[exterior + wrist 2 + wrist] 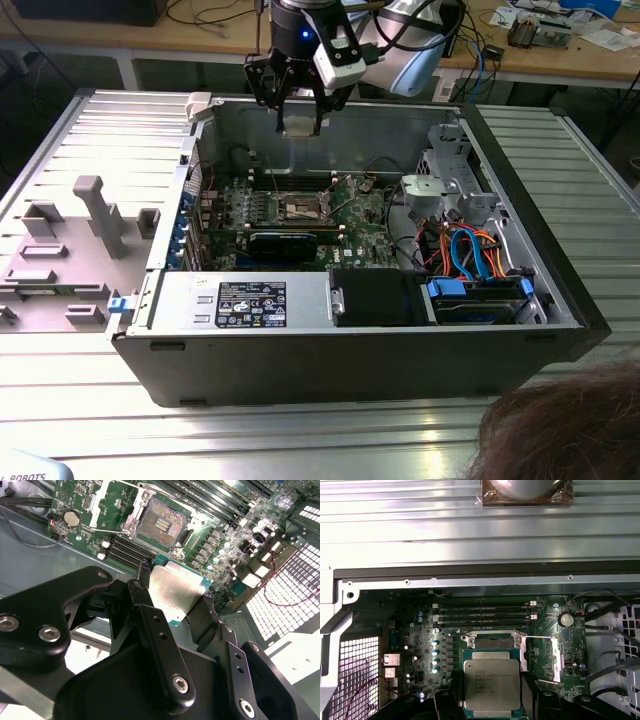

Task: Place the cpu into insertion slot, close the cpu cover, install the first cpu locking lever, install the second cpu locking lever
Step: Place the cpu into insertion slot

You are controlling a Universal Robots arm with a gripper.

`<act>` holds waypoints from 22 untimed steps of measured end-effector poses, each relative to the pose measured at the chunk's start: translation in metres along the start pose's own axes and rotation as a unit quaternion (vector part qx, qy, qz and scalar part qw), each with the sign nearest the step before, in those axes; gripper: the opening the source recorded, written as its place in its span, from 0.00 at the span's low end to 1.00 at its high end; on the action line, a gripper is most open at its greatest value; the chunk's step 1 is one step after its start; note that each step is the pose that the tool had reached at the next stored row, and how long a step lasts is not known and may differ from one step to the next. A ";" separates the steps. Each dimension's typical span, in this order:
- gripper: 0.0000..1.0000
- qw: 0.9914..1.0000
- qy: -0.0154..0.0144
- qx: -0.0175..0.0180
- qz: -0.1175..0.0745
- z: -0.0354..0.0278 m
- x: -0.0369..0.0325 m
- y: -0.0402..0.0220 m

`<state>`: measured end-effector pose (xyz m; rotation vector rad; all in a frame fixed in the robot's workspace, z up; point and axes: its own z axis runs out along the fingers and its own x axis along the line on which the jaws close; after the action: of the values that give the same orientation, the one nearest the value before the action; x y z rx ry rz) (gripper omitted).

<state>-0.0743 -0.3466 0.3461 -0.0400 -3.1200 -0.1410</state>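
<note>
— Where do we find the chip?

— We see it clamped in the pincer (299, 120). The two black fingers (150, 620) press on opposite edges of the chip (172, 587), and its dull silver top shows in both wrist views.

— And where does that put it in the scene?

— In the exterior view we see the chip (298, 128) up in the air in front of the far wall of the open computer case (400, 350), well apart from the green board (365, 215) on the case floor. The case sits on a ribbed metal desk (300, 430).

— What do we see of the socket?

— Its dark square of contacts (162, 522) lies uncovered on the board, nearer to us than the chip and lower down. In the first wrist view the chip (491, 682) hangs in front of it, and we catch just the socket's far edge (492, 642). The cover (524, 655) is swung open to one side of the socket.

— Anything else around?

— A grey moulded tray (90, 215) lies on the desk at the exterior view's left. At the near edge, on the exterior view's right, we see a person's hair (560, 430).
</note>
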 end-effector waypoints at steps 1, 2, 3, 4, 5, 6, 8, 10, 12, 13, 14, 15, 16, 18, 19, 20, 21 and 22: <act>0.54 1.000 0.000 0.000 0.000 0.0001 0.0002 0.0000; 0.54 1.000 0.000 0.000 0.000 0.0002 0.0005 0.0000; 0.54 1.000 0.000 0.000 0.000 0.0004 0.0009 -0.0001; 0.54 1.000 0.000 0.000 0.000 0.0006 0.0014 -0.0001; 0.54 1.000 0.000 0.000 0.000 0.0007 0.0016 -0.0001; 0.54 1.000 0.000 0.000 0.000 0.0009 0.0019 -0.0001; 0.54 1.000 0.000 0.000 0.000 0.0011 0.0024 -0.0001; 0.54 1.000 0.000 0.000 0.000 0.0014 0.0031 -0.0002; 0.54 1.000 0.000 0.000 0.000 0.0018 0.0041 -0.0003; 0.54 1.000 0.000 0.000 0.000 0.0020 0.0045 -0.0003; 0.54 1.000 0.000 0.000 0.000 0.0021 0.0049 -0.0003; 0.54 1.000 0.000 0.000 0.000 0.0023 0.0056 -0.0003; 0.54 1.000 0.000 0.000 0.000 0.0025 0.0059 -0.0004; 0.54 1.000 0.000 0.000 0.000 0.0027 0.0064 -0.0004; 0.54 1.000 0.000 0.000 0.000 0.0029 0.0066 -0.0004; 0.54 1.000 0.000 0.000 0.000 0.0031 0.0069 -0.0004; 0.54 1.000 0.000 0.000 0.000 0.0032 0.0072 -0.0005; 0.54 1.000 0.000 0.000 0.000 0.0034 0.0073 -0.0005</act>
<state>-0.0817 -0.3466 0.3428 -0.0400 -3.1200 -0.1411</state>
